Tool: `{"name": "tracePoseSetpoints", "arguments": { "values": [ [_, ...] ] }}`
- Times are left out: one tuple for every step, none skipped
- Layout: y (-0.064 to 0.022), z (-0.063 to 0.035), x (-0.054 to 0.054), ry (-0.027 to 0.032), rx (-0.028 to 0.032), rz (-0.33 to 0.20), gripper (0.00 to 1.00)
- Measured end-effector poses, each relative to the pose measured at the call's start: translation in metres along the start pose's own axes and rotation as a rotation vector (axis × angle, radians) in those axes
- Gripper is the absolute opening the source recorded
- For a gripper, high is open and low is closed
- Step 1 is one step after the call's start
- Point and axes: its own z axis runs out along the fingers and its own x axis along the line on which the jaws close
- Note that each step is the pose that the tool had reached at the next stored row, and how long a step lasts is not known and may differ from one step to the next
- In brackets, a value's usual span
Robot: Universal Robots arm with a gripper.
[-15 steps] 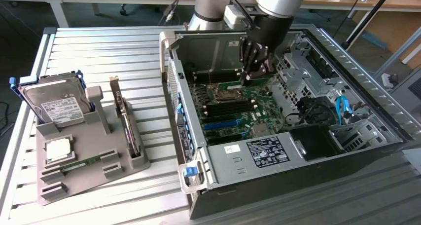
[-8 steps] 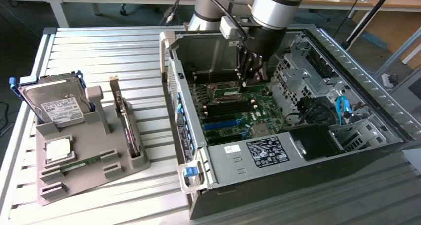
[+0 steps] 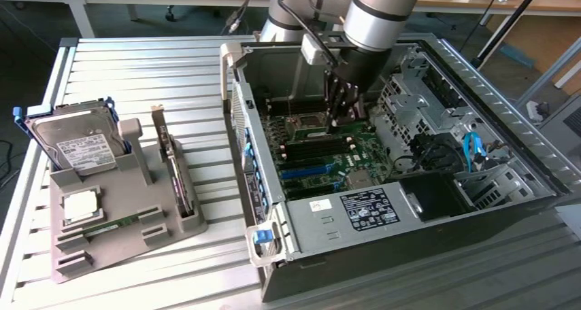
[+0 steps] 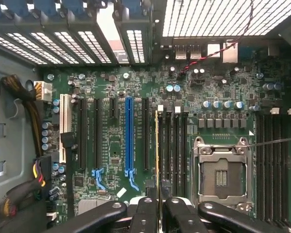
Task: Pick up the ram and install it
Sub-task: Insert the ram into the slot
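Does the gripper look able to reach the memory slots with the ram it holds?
Probably yes: the gripper, shut on the ram, hangs right above the empty memory slots in the open case, with no cable across them.

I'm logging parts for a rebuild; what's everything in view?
Slatted metal table: one, silver, under everything.
Open computer case: one, dark grey, exterior view's right.
Green motherboard: one, inside the case.
Metal processor socket: one, silver, empty, on the motherboard.
Grey plastic holder: one, exterior view's left.
Silver hard drive: one, standing in the holder.
Dark expansion card: one, upright in the holder.
Square silver processor chip: one, flat in the holder.
Long green ram stick: one, lying in the holder.
Second green ram stick: one, edge-on by the motherboard's slots, in the jaws.
Robot arm: one, silver and black, reaching into the case.
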Motion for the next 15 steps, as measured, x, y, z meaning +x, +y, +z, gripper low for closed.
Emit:
{"name": "tracePoseSetpoints", "arguments": {
  "values": [
    [-0.0001,0.0018,0.0,0.0,0.0,0.0,0.13],
    [-0.0003,0.0039,0.0,-0.0001,0.0,0.0,0.13],
    [-0.0004,0.0063,0.0,0.0,0.0,0.0,0.13],
    [-0.0005,0.0079,0.0,0.0,0.0,0.0,0.13],
    [-0.0006,0.0097,0.0,-0.0001,0.0001,0.0,0.13],
    [-0.0007,0.0116,-0.001,-0.0001,0.0001,0.0,0.13],
    [-0.0008,0.0135,-0.001,0.0,0.0,0.0,0.13],
    [-0.0009,0.0152,-0.001,0.0,0.0,0.0,0.13],
    [-0.001,0.0169,-0.001,0.0002,0.0,0.0,0.13],
    [-0.0012,0.0188,-0.001,0.0001,0.0,0.0,0.13],
    [-0.0014,0.0212,-0.001,0.0,0.0001,0.0,0.13],
    [-0.0015,0.0231,-0.001,0.0,0.0,0.0,0.13],
    [-0.0016,0.025,-0.001,-0.0001,0.0,0.0,0.13],
    [-0.0017,0.0268,-0.001,0.0,0.0,0.0,0.13],
    [-0.0018,0.0293,-0.001,-0.0001,0.0001,0.0,0.13]
  ]
}}
